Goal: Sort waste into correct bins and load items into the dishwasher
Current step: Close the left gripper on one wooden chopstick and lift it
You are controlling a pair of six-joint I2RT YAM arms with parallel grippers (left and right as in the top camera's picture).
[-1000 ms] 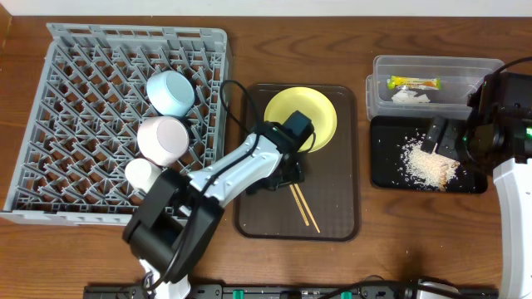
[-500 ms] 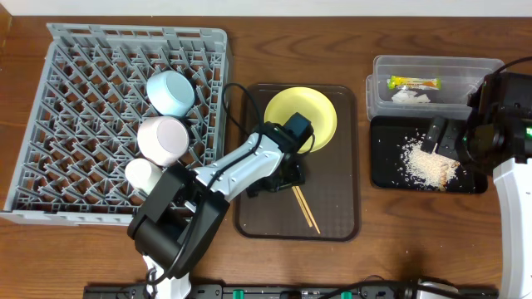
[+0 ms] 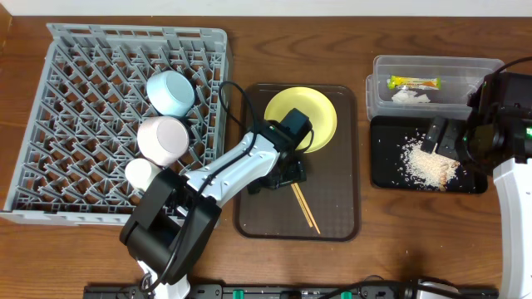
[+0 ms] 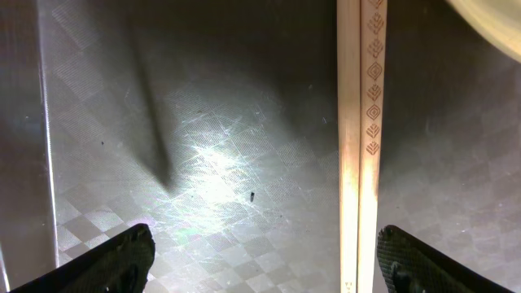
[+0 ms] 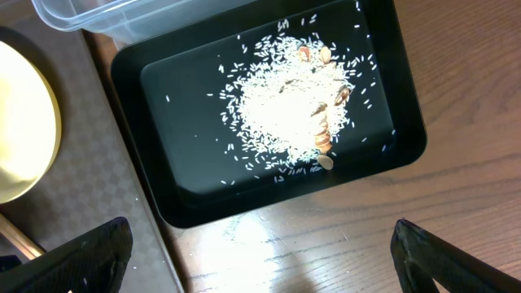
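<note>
Chopsticks (image 4: 361, 146) are lying side by side on the brown serving tray (image 3: 341, 208), near the yellow plate (image 3: 312, 116). You are hovering the left gripper (image 4: 264, 264) over them, jaws spread wide and empty. Their long axis is crossing the closing line, nearer one finger than the other. Right gripper (image 5: 264, 256), also open, is sitting well apart over the black tray (image 5: 163, 203).

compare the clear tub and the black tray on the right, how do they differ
The clear tub is see-through with tall walls; the black tray is opaque and shallow. The tub holds a green-and-yellow wrapper and a white paper scrap; the tray holds a pile of rice grains. Both are rectangular, of similar footprint, and the tub sits right behind the tray.
</note>
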